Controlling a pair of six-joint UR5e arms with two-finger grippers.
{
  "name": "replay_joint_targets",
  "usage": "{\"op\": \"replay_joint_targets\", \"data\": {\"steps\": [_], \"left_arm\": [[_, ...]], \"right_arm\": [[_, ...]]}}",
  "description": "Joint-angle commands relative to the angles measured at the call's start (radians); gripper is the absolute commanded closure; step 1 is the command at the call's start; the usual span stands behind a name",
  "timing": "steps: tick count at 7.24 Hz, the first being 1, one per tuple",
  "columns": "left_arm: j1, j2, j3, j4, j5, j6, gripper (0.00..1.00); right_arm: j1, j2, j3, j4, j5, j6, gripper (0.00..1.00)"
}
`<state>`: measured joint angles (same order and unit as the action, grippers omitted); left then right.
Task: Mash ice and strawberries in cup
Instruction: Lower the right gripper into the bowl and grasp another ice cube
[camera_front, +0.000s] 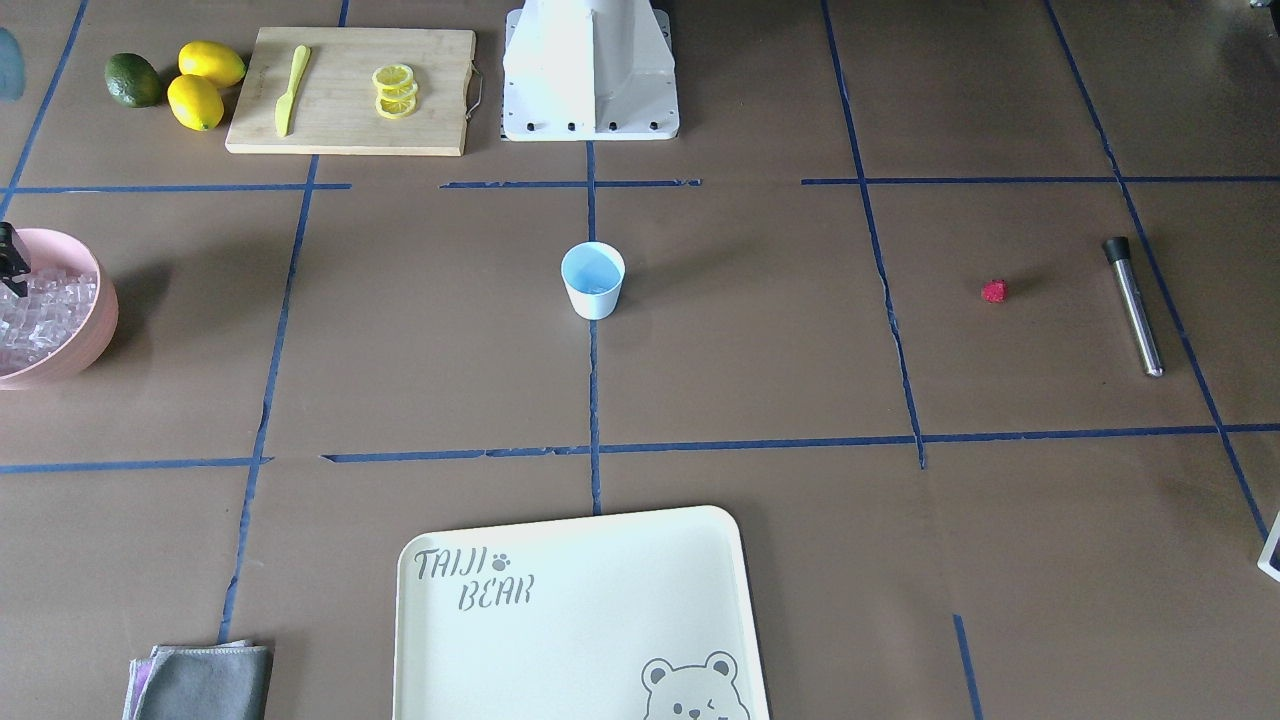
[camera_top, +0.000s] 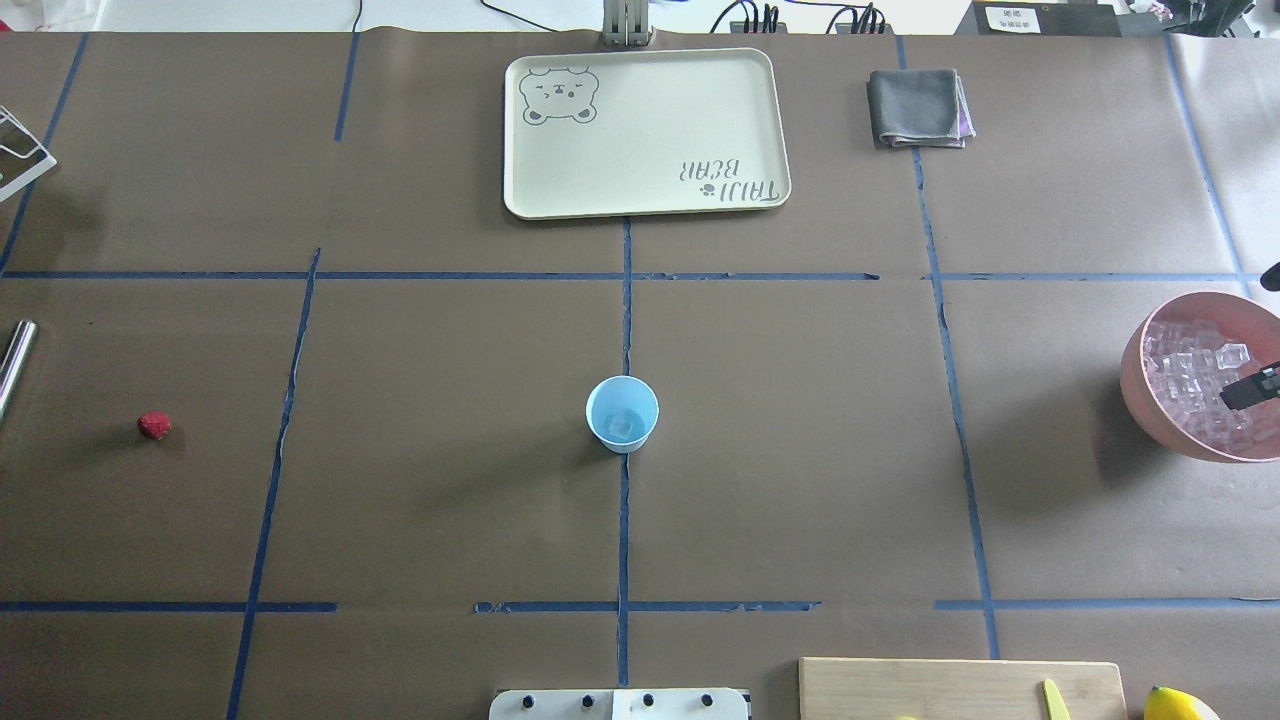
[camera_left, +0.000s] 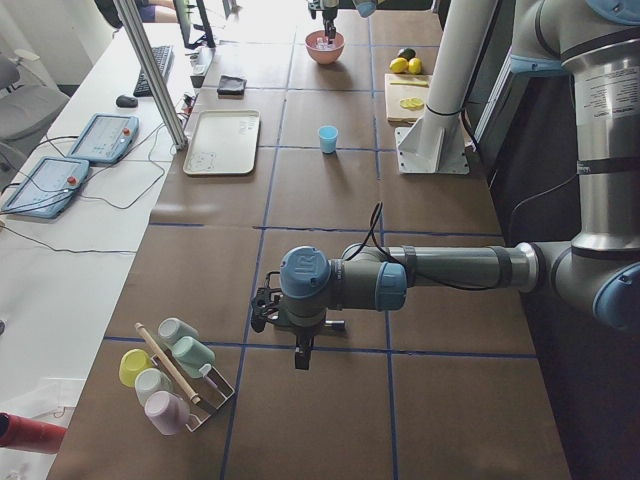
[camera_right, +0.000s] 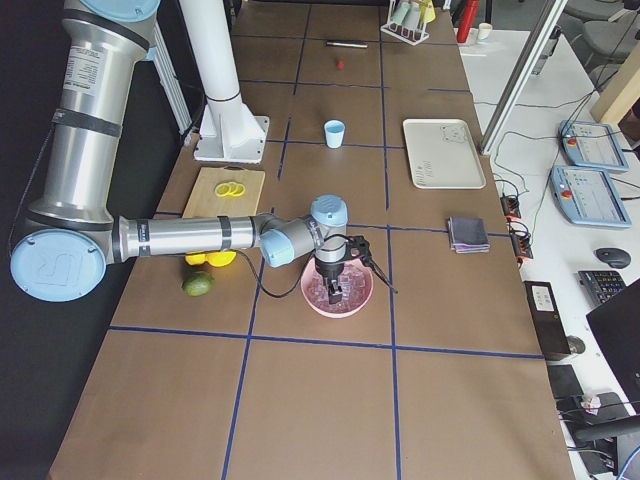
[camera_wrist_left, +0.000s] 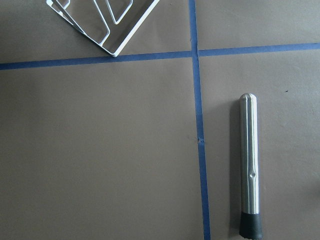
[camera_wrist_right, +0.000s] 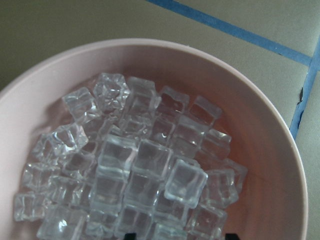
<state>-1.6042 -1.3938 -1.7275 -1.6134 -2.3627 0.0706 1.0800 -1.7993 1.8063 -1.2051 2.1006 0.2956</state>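
The light-blue cup (camera_top: 622, 413) stands upright at the table's middle with one ice cube (camera_top: 622, 427) inside; it also shows in the front view (camera_front: 593, 281). The ice (camera_wrist_right: 135, 170) fills the pink bowl (camera_top: 1140, 385) at the table's right. My right gripper (camera_wrist_right: 180, 235) hangs over the pile with its jaws apart, tips just above the cubes; one finger shows in the overhead view (camera_top: 1250, 388). The red strawberry (camera_top: 154, 425) lies far left. My left gripper (camera_left: 300, 355) hovers above the table by a steel muddler (camera_wrist_left: 248, 165); I cannot tell whether it is open.
A cream tray (camera_top: 645, 190) and a grey cloth (camera_top: 920, 108) lie on the far side. A cutting board (camera_front: 350, 90) holds lemon slices and a yellow knife, with lemons (camera_front: 205, 80) and a lime (camera_front: 133, 80) beside it. A wire rack of cups (camera_left: 175, 375) stands at the left end.
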Motion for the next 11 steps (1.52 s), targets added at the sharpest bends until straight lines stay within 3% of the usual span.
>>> {"op": "replay_joint_targets", "data": {"steps": [1, 2, 4, 5, 7, 9, 10, 11], "left_arm": [[0.000, 0.001, 0.000, 0.001, 0.000, 0.000, 0.00], [0.000, 0.001, 0.000, 0.003, 0.000, 0.000, 0.00], [0.000, 0.001, 0.000, 0.004, 0.000, 0.000, 0.00], [0.000, 0.001, 0.000, 0.004, 0.000, 0.000, 0.00], [0.000, 0.001, 0.000, 0.001, 0.000, 0.000, 0.00], [0.000, -0.001, -0.001, 0.001, 0.000, 0.000, 0.00], [0.000, 0.001, -0.001, 0.001, -0.001, 0.000, 0.00], [0.000, 0.001, -0.001, 0.000, -0.001, 0.000, 0.00]], "right_arm": [[0.000, 0.000, 0.001, -0.004, 0.002, 0.000, 0.36], [0.000, 0.000, 0.001, -0.005, 0.004, 0.000, 0.38], [0.000, 0.001, 0.002, -0.005, 0.057, 0.000, 0.63], [0.000, 0.001, 0.002, -0.007, 0.064, 0.000, 0.70], [0.001, -0.006, 0.001, -0.007, 0.058, -0.003, 0.70], [0.005, -0.012, 0.008, -0.005, 0.059, -0.007, 0.92], [0.009, -0.014, 0.043, -0.010, 0.064, -0.007, 0.97], [0.021, 0.001, 0.118, -0.104, 0.064, -0.007, 0.98]]}}
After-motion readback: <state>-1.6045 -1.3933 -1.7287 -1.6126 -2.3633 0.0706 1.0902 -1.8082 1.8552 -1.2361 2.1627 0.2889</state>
